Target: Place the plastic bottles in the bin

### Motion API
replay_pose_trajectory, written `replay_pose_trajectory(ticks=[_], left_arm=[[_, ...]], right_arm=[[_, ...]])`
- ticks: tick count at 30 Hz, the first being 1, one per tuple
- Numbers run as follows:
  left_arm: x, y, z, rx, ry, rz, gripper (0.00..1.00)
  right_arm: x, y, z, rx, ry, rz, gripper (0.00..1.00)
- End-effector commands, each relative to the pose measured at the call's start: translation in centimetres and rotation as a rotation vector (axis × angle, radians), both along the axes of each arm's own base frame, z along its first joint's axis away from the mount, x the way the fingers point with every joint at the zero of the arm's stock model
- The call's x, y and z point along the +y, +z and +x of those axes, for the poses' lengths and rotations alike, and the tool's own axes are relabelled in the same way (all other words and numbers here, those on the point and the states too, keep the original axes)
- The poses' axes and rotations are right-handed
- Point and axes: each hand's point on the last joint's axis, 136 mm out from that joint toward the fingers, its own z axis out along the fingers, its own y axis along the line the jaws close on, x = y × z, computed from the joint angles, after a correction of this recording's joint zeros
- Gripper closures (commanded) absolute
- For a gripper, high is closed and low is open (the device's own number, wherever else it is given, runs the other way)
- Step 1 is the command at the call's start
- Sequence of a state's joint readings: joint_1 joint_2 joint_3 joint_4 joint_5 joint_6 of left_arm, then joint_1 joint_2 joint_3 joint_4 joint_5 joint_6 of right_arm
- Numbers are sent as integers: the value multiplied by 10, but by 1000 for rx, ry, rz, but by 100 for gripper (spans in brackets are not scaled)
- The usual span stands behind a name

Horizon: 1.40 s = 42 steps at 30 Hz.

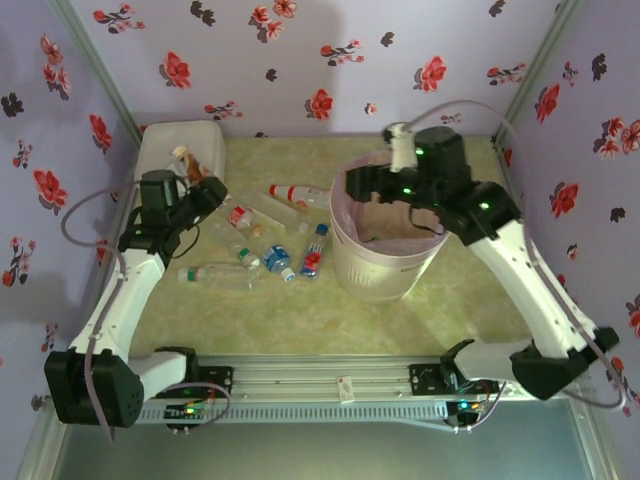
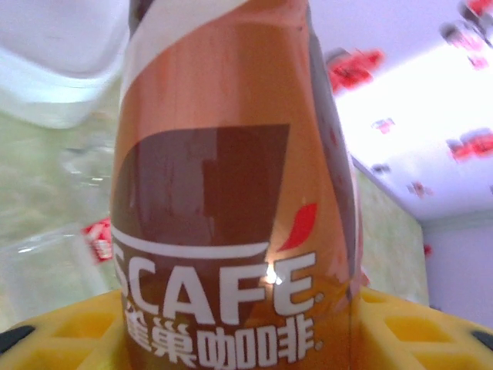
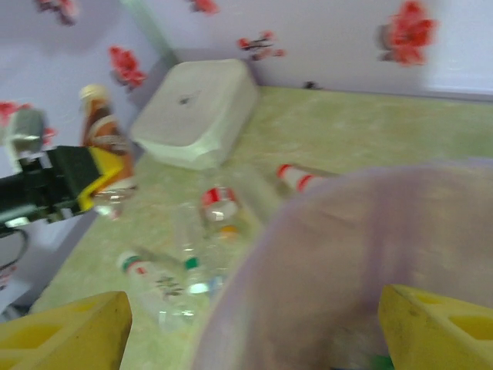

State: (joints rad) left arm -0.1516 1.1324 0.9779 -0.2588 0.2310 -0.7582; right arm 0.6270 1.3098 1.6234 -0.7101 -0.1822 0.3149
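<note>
Several plastic bottles lie loose on the table left of the bin: a red-banded one (image 1: 290, 193) (image 3: 296, 177), a red-labelled one (image 1: 240, 217) (image 3: 219, 204), a green-capped one (image 1: 215, 272) (image 3: 150, 277) and a blue-labelled one (image 1: 278, 262). The bin (image 1: 385, 272) is white and ribbed, with a pale pink liner (image 3: 370, 254). My left gripper (image 1: 203, 183) (image 2: 235, 339) is shut on an upright brown-and-orange coffee bottle (image 1: 192, 167) (image 2: 223, 193) (image 3: 104, 135) beside the white box. My right gripper (image 1: 365, 185) (image 3: 254, 331) hangs open over the bin's left rim, with nothing between its fingers.
A white rounded lidded box (image 1: 180, 148) (image 3: 196, 112) sits in the back left corner, right behind the held bottle. Floral walls close in the back and both sides. Bare table lies in front of the bin and to its right.
</note>
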Motion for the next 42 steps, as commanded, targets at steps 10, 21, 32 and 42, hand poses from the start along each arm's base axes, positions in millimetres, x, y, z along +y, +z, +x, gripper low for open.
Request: replay_pose_trajectory(ticks=[10,21,32,42], left_arm=[[-149,60,-45,-217,-642,-20,100],[-192,90,-84,-331,-829,-29,100],[-201,96,-91,-378,-879,-10,100],[-197,87,-82,-360,-828,25,93]], right_arm=[[66,16,31,2,30,121,16],[83,9,53,100,62,237,16],[95,1,55,148,101,274,39],[86,9,55,124,81,308,54]])
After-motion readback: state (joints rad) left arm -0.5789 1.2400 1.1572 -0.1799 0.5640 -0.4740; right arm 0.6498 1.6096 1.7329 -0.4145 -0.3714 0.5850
